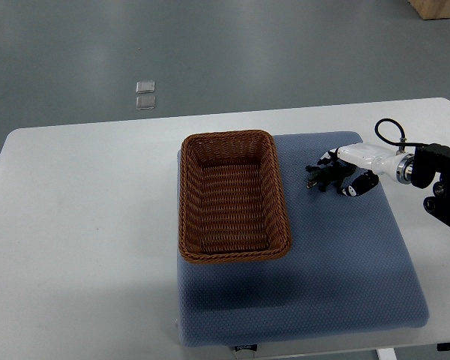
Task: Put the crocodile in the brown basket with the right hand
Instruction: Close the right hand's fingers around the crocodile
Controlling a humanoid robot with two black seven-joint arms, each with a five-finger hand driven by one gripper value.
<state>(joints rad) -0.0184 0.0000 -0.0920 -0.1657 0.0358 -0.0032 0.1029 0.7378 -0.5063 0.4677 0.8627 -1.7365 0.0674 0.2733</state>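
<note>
Nearest to us we note a blue-grey mat (pixel 345 277) lying on the white table (pixel 82 247), its near edge at the table's front. On the mat's left half sits the brown basket (pixel 187 217), a rectangular wicker one, upright, long side running away from us; we see nothing inside it. To the right of the basket, on the far part of the mat, the right hand (pixel 350 174) comes in from the right edge, white at the palm and with dark fingers (pixel 352 189). The fingers are curled down and open on either side of a small dark toy, the crocodile (pixel 320 178), which shows at the fingertips, near the basket's right wall but apart from it and outside it. We cannot tell whether the crocodile rests on the mat or is lifted clear. A black cable (pixel 386 127) loops above the wrist. Beyond the table we record grey floor (pixel 247 52), with two small clear squares (pixel 145 95) on it, and a tan box corner (pixel 439 7) at top right.
</note>
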